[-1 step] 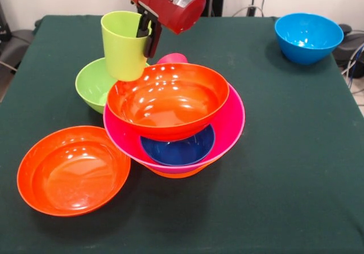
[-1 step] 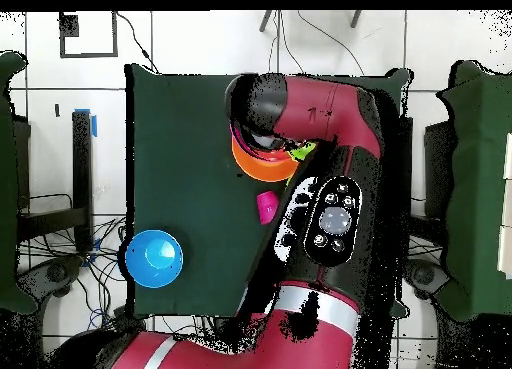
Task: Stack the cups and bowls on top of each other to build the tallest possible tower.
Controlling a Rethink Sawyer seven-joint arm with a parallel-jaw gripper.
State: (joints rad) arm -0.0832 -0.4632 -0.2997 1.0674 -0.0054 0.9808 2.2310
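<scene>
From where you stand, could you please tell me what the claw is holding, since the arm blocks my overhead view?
Observer: The claw is shut on the rim of the lime green cup.
Operator: Is the cup resting on anything?
Observer: I cannot tell; its base shows over the green bowl, beside the tower.
Operator: What tops the tower?
Observer: A tilted red-orange bowl, lying in the big pink bowl over the small dark blue bowl.
</scene>
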